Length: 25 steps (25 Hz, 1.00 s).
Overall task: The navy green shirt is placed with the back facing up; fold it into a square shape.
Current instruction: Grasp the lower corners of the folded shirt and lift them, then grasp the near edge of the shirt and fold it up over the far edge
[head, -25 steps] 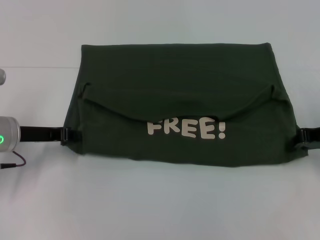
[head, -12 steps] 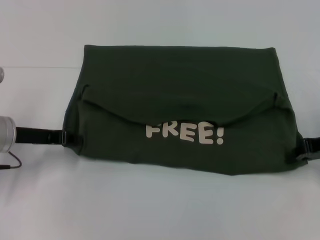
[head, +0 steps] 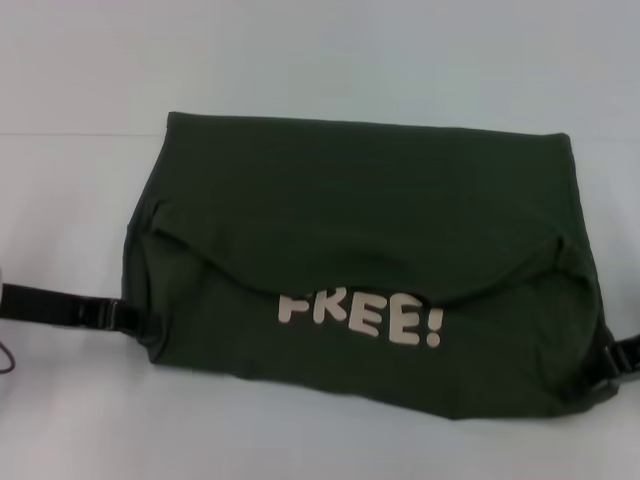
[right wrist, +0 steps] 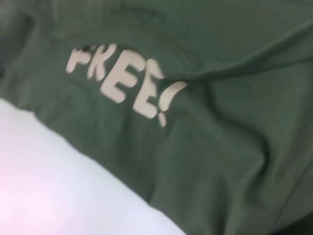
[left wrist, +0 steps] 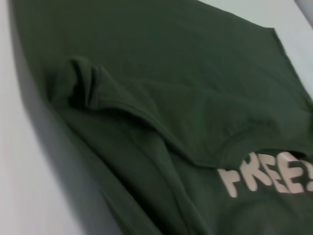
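Shirt: navy green shirt (head: 360, 260) folded mid-table (head: 300, 440), "FREE!" lettering (head: 360, 316) showing.
Left gripper (head: 125, 318): at shirt's left edge, jaws hidden.
Right gripper (head: 612, 360): right edge, likewise.

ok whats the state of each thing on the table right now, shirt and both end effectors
navy green shirt: partly folded, a plain flap lying over the top of the FREE! lettering, lower edge slanting across the table
left end effector: at the shirt's left edge, fingers hidden in the cloth
right end effector: at the shirt's right edge, fingers hidden in the cloth
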Each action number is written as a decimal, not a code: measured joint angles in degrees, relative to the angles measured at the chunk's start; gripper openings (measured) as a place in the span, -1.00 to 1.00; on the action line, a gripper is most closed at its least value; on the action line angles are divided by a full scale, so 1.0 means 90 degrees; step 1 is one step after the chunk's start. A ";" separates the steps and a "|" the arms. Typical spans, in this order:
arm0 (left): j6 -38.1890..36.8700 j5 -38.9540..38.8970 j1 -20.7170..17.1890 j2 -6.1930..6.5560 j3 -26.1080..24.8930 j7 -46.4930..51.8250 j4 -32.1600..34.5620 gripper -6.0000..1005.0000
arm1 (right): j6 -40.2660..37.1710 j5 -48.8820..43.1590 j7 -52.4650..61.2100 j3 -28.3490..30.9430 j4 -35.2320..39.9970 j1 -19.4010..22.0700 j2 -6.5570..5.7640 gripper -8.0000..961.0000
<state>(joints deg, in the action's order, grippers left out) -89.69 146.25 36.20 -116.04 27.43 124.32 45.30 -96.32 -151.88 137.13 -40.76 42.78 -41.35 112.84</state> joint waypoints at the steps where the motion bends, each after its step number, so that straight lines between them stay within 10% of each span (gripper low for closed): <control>1: -0.0208 0.0088 0.0002 0.0025 -0.0089 -0.0008 0.0026 -0.96 | -0.0282 -0.0002 -0.0160 -0.0030 -0.0018 0.0023 0.0000 -0.90; 25: -0.3123 0.1678 -0.0100 0.0252 -0.0837 -0.0510 0.0192 -0.96 | -0.1407 -0.0416 -0.0957 -0.0600 -0.0046 0.0308 -0.0068 -0.90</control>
<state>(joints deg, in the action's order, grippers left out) -117.79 161.35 35.30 -113.77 19.90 119.73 47.03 -108.98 -155.62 128.52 -46.16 42.36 -38.58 112.22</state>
